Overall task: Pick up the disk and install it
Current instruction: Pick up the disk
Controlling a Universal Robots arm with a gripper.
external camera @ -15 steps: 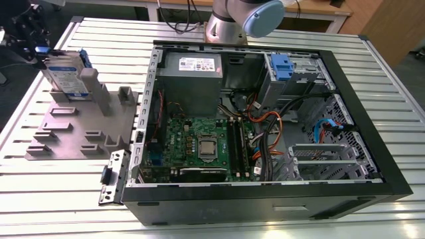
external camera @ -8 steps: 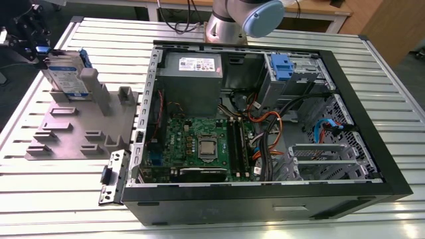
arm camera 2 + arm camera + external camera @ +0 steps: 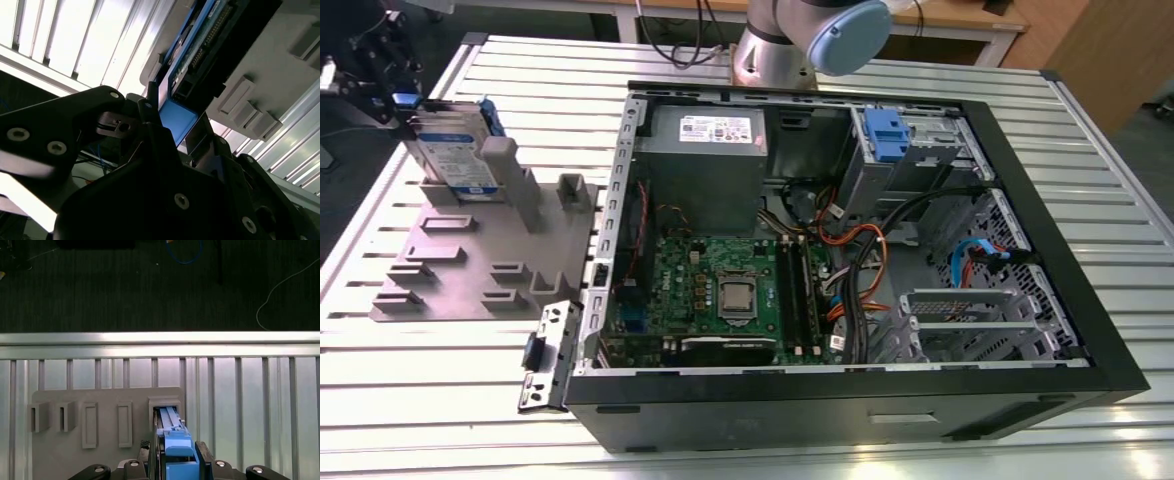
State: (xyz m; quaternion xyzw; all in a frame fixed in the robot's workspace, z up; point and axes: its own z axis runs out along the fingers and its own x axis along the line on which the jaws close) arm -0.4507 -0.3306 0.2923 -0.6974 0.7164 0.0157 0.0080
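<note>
The disk (image 3: 454, 150), a silver-grey drive with a white and blue label and a blue bracket, stands on edge in a slot at the back of the grey holder plate (image 3: 454, 270), on the exterior view's left. My gripper (image 3: 404, 103) is at its upper end. In the first wrist view the disk's blue bracket (image 3: 176, 442) sits between my two black fingers (image 3: 203, 460), which are not yet closed on it while the disk still rests in the holder plate's (image 3: 100, 400) slot. The second wrist view shows the disk's (image 3: 212, 37) circuit-board side and the blue bracket end between my gripper's fingers.
An open black computer case (image 3: 1067, 250) lies on the slatted metal table (image 3: 427, 400), with a motherboard, cables, a grey power supply box (image 3: 707, 135) and a drive bay with a blue tab (image 3: 887, 135). The arm's base (image 3: 781, 45) stands behind the case.
</note>
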